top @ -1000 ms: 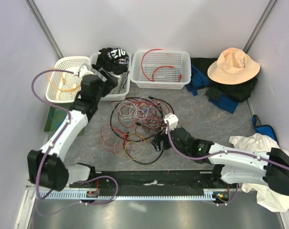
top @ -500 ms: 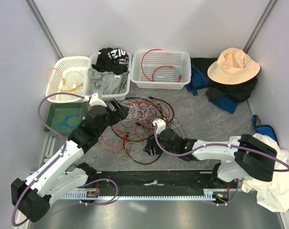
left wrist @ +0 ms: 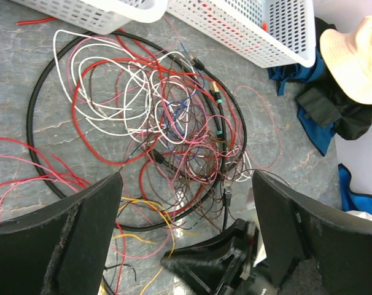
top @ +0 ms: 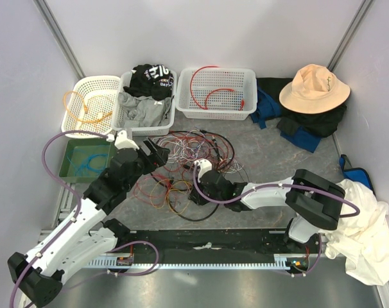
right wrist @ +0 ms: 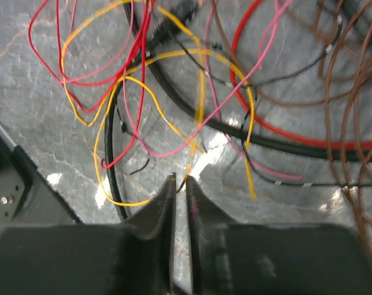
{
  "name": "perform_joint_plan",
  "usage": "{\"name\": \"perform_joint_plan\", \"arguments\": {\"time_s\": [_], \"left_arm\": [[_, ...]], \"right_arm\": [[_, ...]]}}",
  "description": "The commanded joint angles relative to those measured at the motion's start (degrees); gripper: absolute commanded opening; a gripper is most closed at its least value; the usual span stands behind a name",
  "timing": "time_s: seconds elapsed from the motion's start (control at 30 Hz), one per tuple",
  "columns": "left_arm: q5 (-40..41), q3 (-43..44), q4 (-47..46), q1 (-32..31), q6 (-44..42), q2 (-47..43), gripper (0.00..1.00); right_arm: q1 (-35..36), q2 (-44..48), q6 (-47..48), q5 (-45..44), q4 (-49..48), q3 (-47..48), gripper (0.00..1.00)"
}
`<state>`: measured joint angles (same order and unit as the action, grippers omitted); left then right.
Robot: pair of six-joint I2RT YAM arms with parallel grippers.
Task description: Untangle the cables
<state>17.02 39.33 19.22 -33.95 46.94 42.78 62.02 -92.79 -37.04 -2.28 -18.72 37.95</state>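
Observation:
The cables (top: 188, 160) lie in a loose tangle of red, white, pink, yellow, brown and black wires on the grey table. My left gripper (top: 157, 153) hovers at the tangle's left side. In the left wrist view it (left wrist: 186, 233) stands open, with the cables (left wrist: 167, 117) spread beyond its wide-apart fingers. My right gripper (top: 196, 192) is low at the tangle's near edge. In the right wrist view it (right wrist: 180, 181) is shut, with a thin yellow cable (right wrist: 140, 86) running into the narrow gap at its tips.
Three white baskets stand at the back: the left one (top: 76, 131) holds an orange cable, the middle one (top: 149, 130) clothes, the right one (top: 215, 113) a red cable. A green tray (top: 85, 160) lies at the left; hat (top: 313, 88) and clothes at the right.
My left arm has swung from the middle basket down to the tangle, its jaws still open. My right gripper has slid left along the near edge and closed on the yellow cable.

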Motion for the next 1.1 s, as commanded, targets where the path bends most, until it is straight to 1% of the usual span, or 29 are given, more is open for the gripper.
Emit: {"name": "perform_joint_plan", "arguments": {"time_s": [0.0,0.03,0.1,0.13,0.2,0.23,0.3,0.33,0.37,0.4,0.43,0.47,0.53,0.6,0.63,0.73,0.77,0.83,0.87,0.93,0.97,1.03,1.07], "left_arm": [[2.1,0.5,1.0,-0.3,-0.4,-1.6,0.92],[2.1,0.7,1.1,-0.3,-0.7,-1.8,0.92],[2.0,1.4,0.9,-0.3,-1.1,-2.2,0.91],[1.9,1.6,0.9,-0.3,-1.6,-2.2,0.91],[1.2,2.7,0.3,-0.3,-2.3,-1.6,0.91],[0.8,2.9,0.0,-0.3,-2.8,-1.3,0.91],[-1.1,3.1,-1.5,-0.3,-3.3,-0.5,0.91],[-1.8,3.1,-2.4,-0.3,-3.5,-0.2,0.91],[-3.5,2.7,-3.2,-0.3,-3.5,-0.2,0.91],[-4.6,2.3,-4.2,-0.4,-3.6,-0.1,0.91],[-5.6,2.0,-6.8,-0.3,-3.8,-0.1,0.91],[-7.9,1.2,-8.0,-0.3,-4.0,-0.1,0.92],[-9.2,0.4,-12.3,-0.3,-5.3,-0.3,0.92],[-8.9,-0.5,-13.8,-0.3,-6.2,-0.5,0.94],[-8.8,-0.5,-14.9,-0.3,-6.9,-0.9,0.95],[-12.1,-1.1,-18.7,-0.4,-9.2,-2.8,0.97],[-14.4,-2.3,-23.5,-0.4,-10.1,-3.5,0.98],[-16.6,-3.9,-28.6,-0.4,-12.5,-5.8,0.98],[-16.8,-5.6,-33.8,-0.4,-13.2,-6.5,0.99],[-22.3,-7.1,-38.8,-0.4,-14.4,-7.4,0.99],[-24.5,-7.9,-42.9,-0.4,-14.5,-7.6,0.99],[-30.7,-8.1,-46.1,-0.7,-14.7,-7.0,0.98],[-32.3,-8.1,-47.1,-1.0,-14.8,-5.7,0.98]], "right_arm": [[0.1,6.1,2.0,-6.4,1.9,2.4,0.06],[0.1,10.0,3.4,-7.5,5.2,3.0,0.00],[0.2,14.4,5.1,-10.7,8.6,3.8,0.00],[0.2,19.1,6.9,-11.9,12.4,4.8,0.00],[0.2,24.0,8.9,-15.4,16.0,6.2,0.00],[0.2,28.5,11.0,-16.6,19.0,8.3,0.00],[0.2,32.6,12.7,-19.1,23.0,10.6,0.00],[0.1,35.5,13.7,-19.4,25.7,13.3,0.00],[0.2,36.5,15.6,-19.6,27.4,15.0,0.00],[0.1,37.2,16.4,-20.2,29.4,19.0,0.00],[0.2,38.1,17.0,-20.6,32.7,20.9,0.00],[0.2,38.5,18.0,-20.7,34.1,22.6,0.00],[0.2,39.5,18.9,-21.5,36.6,26.7,0.00],[0.2,40.0,19.6,-22.1,37.7,29.6,0.00],[0.2,40.1,19.9,-22.2,38.7,30.5,0.00],[0.2,40.1,20.0,-22.6,40.0,32.6,0.00],[0.2,40.1,19.9,-22.7,40.4,32.7,0.00],[0.2,39.9,19.5,-22.8,40.9,33.0,0.00],[0.2,39.9,19.1,-22.5,40.9,32.9,0.00],[0.1,39.7,18.5,-22.3,41.0,32.9,0.00],[0.1,39.7,18.4,-22.1,41.1,32.8,0.00],[0.2,39.7,18.1,-22.1,41.3,32.9,0.00],[0.2,39.7,18.0,-22.3,41.4,33.1,0.00]]}}
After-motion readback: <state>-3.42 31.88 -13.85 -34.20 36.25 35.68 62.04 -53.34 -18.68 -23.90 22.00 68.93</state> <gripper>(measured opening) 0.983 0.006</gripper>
